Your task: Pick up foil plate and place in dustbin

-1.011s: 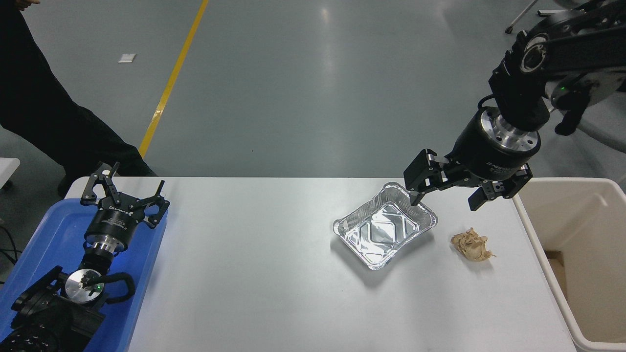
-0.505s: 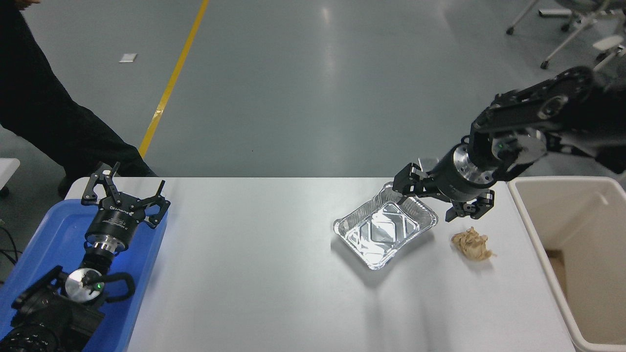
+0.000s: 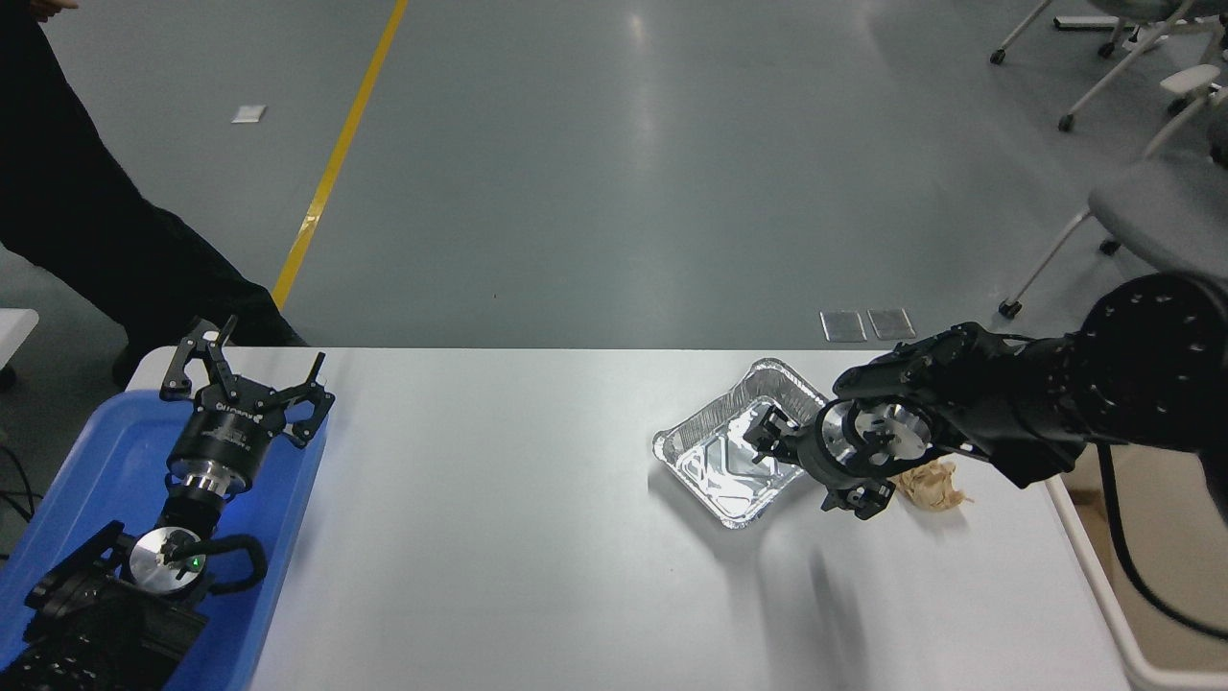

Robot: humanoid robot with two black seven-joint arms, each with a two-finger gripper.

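Table (image 3: 499,537) in front of me. Foil plate (image 3: 715,461) sits on it, right of centre, toward the far edge. My right gripper (image 3: 811,470) is low at the plate's right end, one finger (image 3: 767,432) inside the plate, the other (image 3: 859,499) outside, over the table. Paper ball (image 3: 929,485) on the table just right of that gripper, partly behind my arm. Dustbin (image 3: 1103,614) off the table's right edge, mostly hidden by my right arm. Tray (image 3: 96,461) at the table's left end; my left gripper (image 3: 245,369) parked over it. Person (image 3: 86,211) standing beyond the far left corner. Chairs (image 3: 1132,58) on the floor far right.
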